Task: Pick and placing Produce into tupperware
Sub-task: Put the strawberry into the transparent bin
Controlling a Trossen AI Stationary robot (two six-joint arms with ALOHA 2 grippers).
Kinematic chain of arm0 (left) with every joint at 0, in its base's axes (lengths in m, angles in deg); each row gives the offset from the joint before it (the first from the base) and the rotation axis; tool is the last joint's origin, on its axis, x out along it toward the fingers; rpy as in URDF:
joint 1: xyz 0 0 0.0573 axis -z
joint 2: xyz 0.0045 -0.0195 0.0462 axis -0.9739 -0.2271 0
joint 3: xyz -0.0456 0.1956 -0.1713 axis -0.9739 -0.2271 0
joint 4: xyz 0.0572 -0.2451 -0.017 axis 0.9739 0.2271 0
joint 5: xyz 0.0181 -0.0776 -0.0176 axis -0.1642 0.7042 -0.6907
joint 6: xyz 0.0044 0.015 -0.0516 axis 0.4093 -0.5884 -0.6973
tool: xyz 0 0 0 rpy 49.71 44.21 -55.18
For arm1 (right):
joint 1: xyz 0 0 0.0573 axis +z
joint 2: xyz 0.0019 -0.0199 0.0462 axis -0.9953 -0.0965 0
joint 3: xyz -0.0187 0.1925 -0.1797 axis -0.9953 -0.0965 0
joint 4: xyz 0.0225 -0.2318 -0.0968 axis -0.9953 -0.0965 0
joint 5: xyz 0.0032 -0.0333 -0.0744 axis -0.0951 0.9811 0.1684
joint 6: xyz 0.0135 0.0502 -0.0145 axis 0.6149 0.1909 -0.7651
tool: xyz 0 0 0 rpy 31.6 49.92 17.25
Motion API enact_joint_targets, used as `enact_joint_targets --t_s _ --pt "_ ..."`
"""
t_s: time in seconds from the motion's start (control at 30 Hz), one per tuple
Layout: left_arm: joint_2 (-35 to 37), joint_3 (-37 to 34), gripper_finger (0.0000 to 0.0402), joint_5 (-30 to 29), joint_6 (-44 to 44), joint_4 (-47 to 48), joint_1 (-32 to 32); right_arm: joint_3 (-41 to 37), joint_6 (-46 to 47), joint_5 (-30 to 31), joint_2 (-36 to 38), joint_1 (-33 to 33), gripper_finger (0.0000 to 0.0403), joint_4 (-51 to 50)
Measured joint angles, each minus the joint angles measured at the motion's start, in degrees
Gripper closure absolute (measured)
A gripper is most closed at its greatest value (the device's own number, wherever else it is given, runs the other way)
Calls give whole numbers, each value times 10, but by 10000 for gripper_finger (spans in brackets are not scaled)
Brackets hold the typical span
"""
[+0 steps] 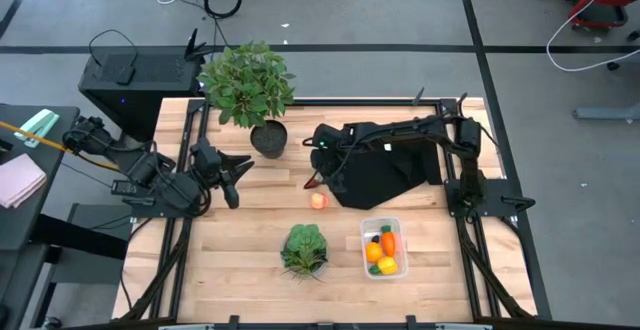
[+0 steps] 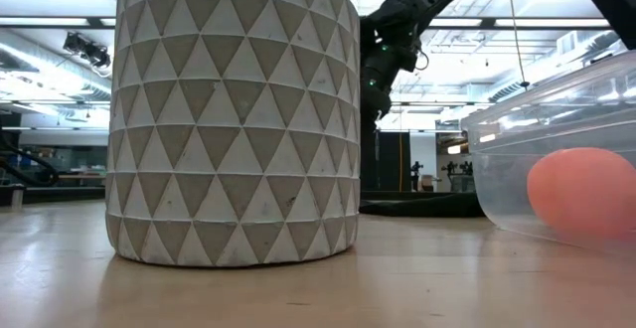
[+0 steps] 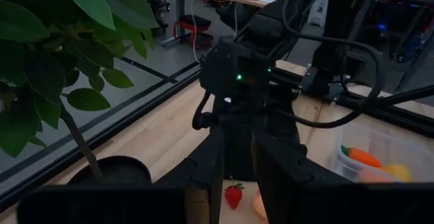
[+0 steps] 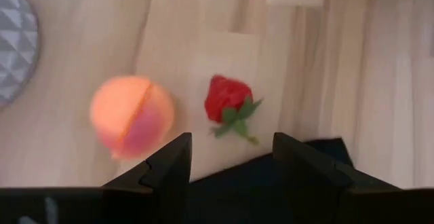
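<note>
The clear tupperware (image 1: pixel 383 232) stands near the table's near edge and holds the orange carrot (image 1: pixel 388 243), the orange ball (image 1: pixel 373 253) and the yellow piece (image 1: pixel 388 265). The tiny red piece (image 4: pixel 227 102) and the pale peach ball (image 4: pixel 132 115) lie on the wood beside the black cloth. My right gripper (image 4: pixel 230 157) hovers open just above the red piece (image 1: pixel 312 182), touching nothing. My left gripper (image 1: pixel 238 175) waits open at the table's left, beside the plant pot, pointing toward the red piece (image 3: pixel 233 195).
A potted plant (image 1: pixel 250 85) in a black pot (image 2: pixel 234 119) stands at the far middle. A green plant in a patterned pot sits left of the tupperware (image 2: pixel 566 159). A black cloth (image 1: pixel 385 175) lies under my right arm. Bare wood lies between the peach ball (image 1: pixel 319 201) and the box.
</note>
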Motion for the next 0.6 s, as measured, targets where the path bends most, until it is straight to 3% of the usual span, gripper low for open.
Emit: enact_joint_targets --t_s 0.6 --pt "0 0 325 0 0 2 0 0 -4 -8 -33 0 190 19"
